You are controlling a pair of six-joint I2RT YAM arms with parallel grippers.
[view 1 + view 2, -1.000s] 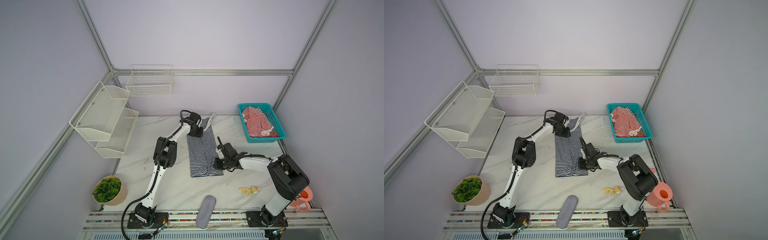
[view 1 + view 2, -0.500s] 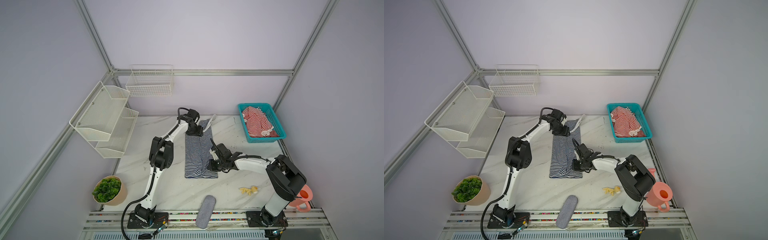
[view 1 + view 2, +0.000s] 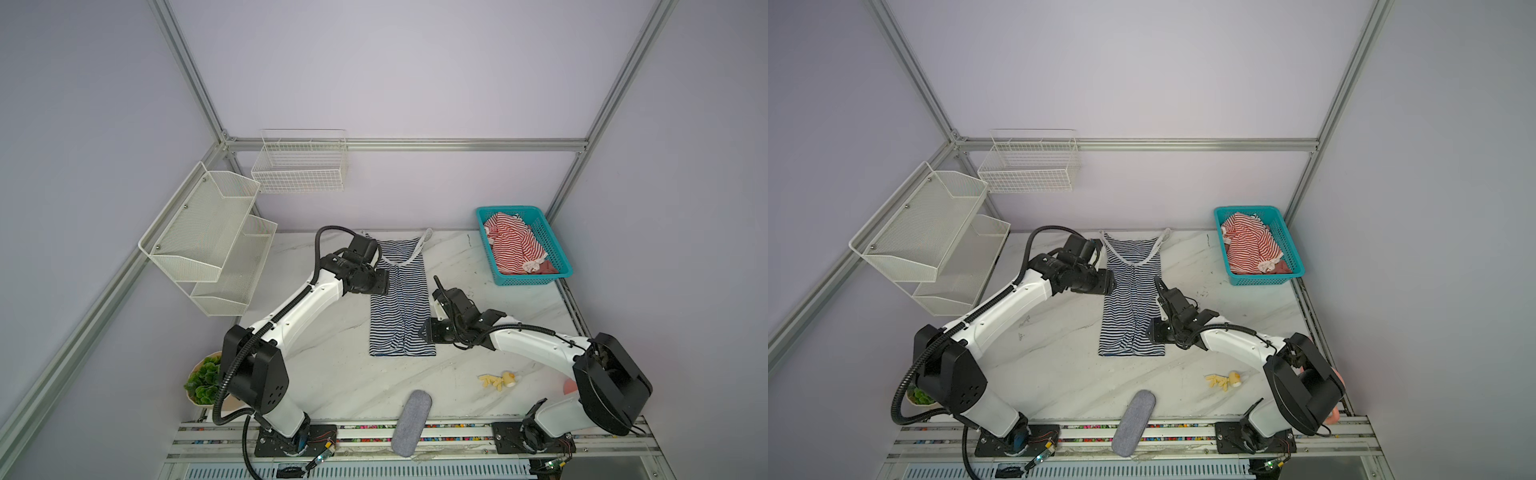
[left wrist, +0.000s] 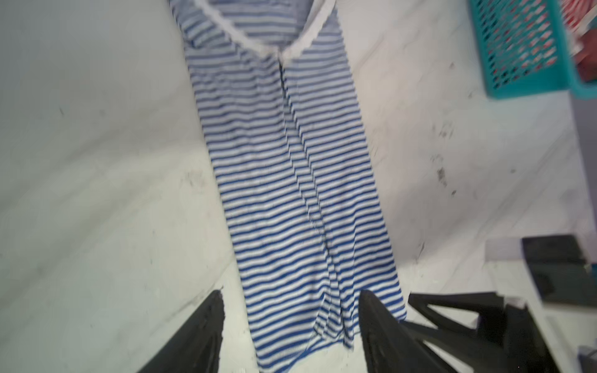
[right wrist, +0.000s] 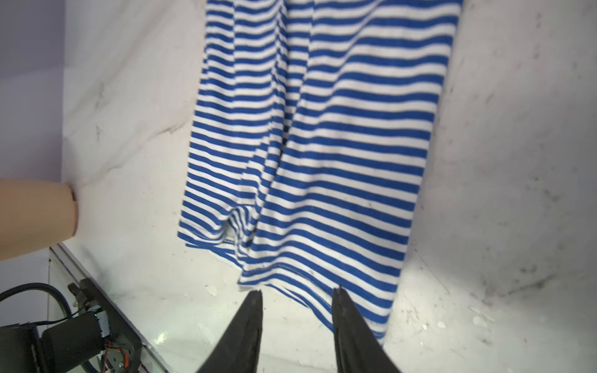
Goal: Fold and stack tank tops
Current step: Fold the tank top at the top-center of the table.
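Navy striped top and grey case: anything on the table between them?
Nothing. Both top views show only bare marble table between the hem of the navy striped top and the grey case.

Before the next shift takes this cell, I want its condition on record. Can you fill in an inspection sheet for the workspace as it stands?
Surface: marble table, scuffed with dark marks.
Job's things: navy-striped tank top lies flat, folded into a narrow strip; red-striped tank top crumpled in the teal basket.
Clutter: grey felt case overhanging the front edge; small yellow object; potted plant.
Grippers: left gripper open at the navy-striped tank top's edge; right gripper open beside its hem corner; neither holds cloth.
Cables: black hose along the left arm, clear of the shirt.
Surroundings: white mesh shelves and wire basket on the walls.
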